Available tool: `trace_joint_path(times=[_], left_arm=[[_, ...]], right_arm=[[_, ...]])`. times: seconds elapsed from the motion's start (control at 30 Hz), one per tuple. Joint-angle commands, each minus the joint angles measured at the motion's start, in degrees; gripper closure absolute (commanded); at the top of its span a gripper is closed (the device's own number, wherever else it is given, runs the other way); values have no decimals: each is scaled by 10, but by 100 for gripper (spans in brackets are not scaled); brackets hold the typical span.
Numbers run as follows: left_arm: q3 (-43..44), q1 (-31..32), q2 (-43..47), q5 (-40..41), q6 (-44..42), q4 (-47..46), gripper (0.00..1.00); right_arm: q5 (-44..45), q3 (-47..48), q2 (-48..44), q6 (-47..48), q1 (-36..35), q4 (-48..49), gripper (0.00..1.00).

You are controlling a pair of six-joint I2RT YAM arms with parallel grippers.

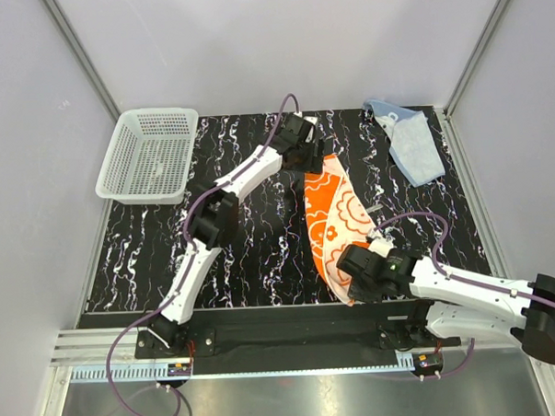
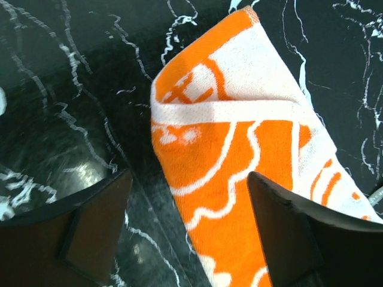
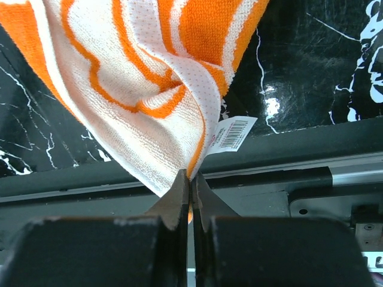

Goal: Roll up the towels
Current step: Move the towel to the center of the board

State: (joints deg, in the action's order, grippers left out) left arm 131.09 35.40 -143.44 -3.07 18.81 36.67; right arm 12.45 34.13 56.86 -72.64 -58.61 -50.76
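The orange towel (image 1: 331, 215) with white prints lies stretched down the middle of the black marbled table. My right gripper (image 1: 348, 277) is shut on its near corner (image 3: 179, 149), by the white barcode tag (image 3: 232, 133), just above the table's front edge. My left gripper (image 1: 305, 156) is open over the towel's far end (image 2: 233, 149), its jaws wide apart, one on each side of the cloth's edge. The light blue towel (image 1: 413, 145) lies crumpled at the far right.
A white mesh basket (image 1: 151, 156) stands at the far left corner. The metal front rail (image 3: 335, 173) runs just below the towel's held corner. Grey walls close in the table on three sides.
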Motion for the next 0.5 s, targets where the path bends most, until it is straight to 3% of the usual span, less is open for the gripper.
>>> trace_joint_path(times=[0.0,0.1,0.2,0.33,0.37,0.4,0.47], left_arm=[[37,4,-25,-26,13,-34,25],[43,4,-42,-30,19,-38,27],[48,3,-52,-31,15,-45,37],[51,-3,-55,-34,12,-48,71],[51,-5,-53,-34,12,-46,93],[49,-7,-49,-33,14,-42,100],[22,-16,-34,-47,19,-45,100]], right_arm=[[10,12,7,0,-1,4,100],[9,13,2,0,-2,4,100],[10,12,-5,-5,-2,0,100],[12,10,-10,-9,-1,-8,100],[12,10,-11,-10,-1,-11,100],[13,11,-11,-9,-1,-11,100],[14,14,-11,-9,-2,-13,100]])
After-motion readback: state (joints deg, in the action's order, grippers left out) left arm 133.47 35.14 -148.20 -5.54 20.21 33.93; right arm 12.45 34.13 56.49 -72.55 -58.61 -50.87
